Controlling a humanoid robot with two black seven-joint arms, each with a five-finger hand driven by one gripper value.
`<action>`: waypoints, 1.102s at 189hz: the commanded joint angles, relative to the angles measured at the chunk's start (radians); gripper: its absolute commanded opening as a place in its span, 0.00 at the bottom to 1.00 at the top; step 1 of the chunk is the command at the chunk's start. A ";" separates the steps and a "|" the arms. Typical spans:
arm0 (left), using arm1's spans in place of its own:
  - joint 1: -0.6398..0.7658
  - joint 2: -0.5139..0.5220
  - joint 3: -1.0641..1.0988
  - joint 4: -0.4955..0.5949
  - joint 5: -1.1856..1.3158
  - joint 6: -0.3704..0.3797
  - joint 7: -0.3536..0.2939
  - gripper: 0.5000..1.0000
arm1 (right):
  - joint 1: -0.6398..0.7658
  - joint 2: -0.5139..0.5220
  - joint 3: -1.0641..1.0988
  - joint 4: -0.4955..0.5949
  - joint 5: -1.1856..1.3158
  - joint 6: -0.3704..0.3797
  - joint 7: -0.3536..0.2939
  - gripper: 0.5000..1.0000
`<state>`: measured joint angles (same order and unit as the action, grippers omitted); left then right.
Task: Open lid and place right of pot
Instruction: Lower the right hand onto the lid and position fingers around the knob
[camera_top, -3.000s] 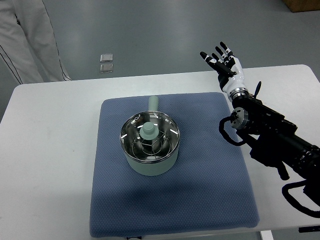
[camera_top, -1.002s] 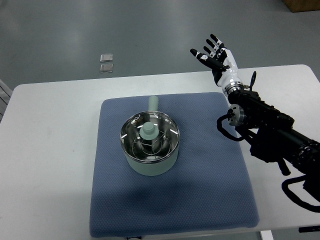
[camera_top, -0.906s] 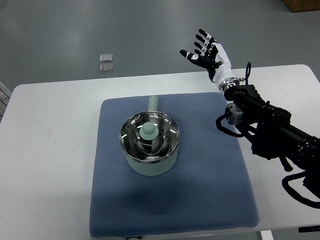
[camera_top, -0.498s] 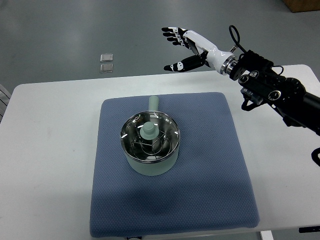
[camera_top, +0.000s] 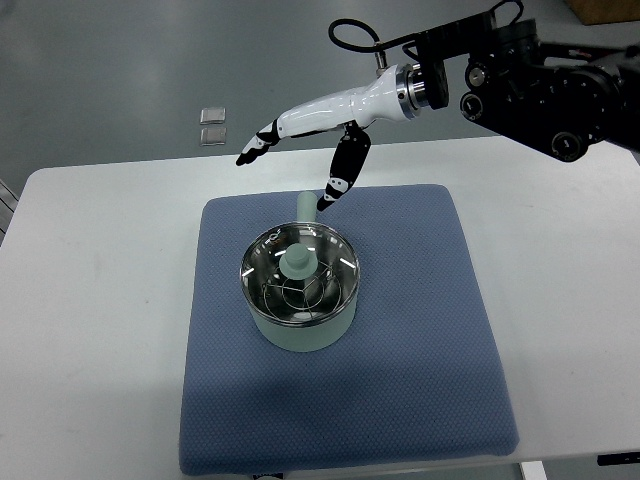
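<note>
White surface (camera_top: 100, 300) carries a blue mat (camera_top: 420, 380), w/ the pale green pot (camera_top: 300, 335) sitting left of the mat's centre, handle pointing away from the robot. Right arm (camera_top: 530, 75) reaches in from top right; right hand (camera_top: 310, 135) is spread wide, holding nothing, hovering above and behind the pot, thumb pointing down near the handle, other fingers stretched left. Glass lid (camera_top: 300, 280) sits seated on the pot, knob (camera_top: 297, 262) upright in the middle. Left arm not visible. Risks, imo: knob is small and the lid rim looks slick, so a grab that lands off-centre could slip or tilt the lid; pulling sideways before it's lifted clear could drag the pot across the mat.
</note>
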<state>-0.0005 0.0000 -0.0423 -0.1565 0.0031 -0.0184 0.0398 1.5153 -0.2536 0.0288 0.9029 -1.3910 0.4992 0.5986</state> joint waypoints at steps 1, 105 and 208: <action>0.000 0.000 -0.001 0.000 0.000 0.000 0.000 1.00 | 0.049 0.007 -0.007 0.048 -0.121 0.015 0.012 0.86; 0.000 0.000 -0.001 0.000 0.000 0.000 0.000 1.00 | 0.062 0.114 -0.125 0.070 -0.326 -0.059 0.012 0.83; -0.001 0.000 -0.001 0.000 0.000 0.000 0.000 1.00 | 0.023 0.092 -0.141 0.070 -0.322 -0.100 0.012 0.65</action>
<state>-0.0001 0.0000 -0.0430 -0.1565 0.0030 -0.0183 0.0401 1.5414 -0.1525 -0.1119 0.9724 -1.7178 0.3992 0.6108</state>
